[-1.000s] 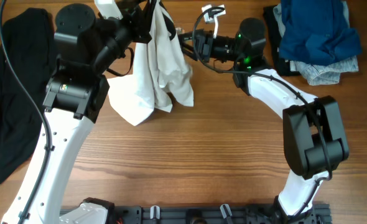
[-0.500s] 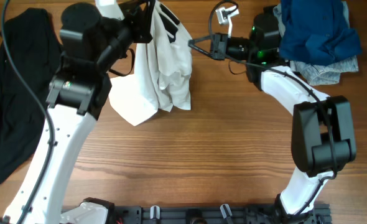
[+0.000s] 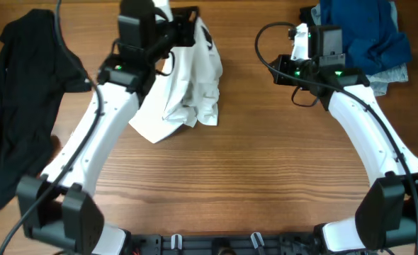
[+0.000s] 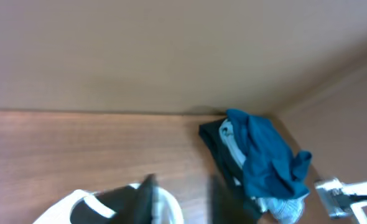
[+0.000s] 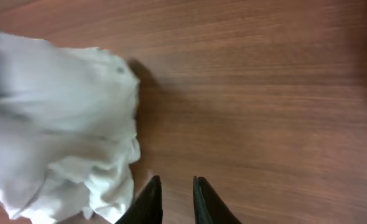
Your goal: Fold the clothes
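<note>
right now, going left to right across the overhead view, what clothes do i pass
black garment → white T-shirt → dark blue garment

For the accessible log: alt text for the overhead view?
Jaws of the left arm let go of a white T-shirt partly lifted off a wooden table. A black garment lies at left; the right arm sits by a blue clothes pile top right.
</note>
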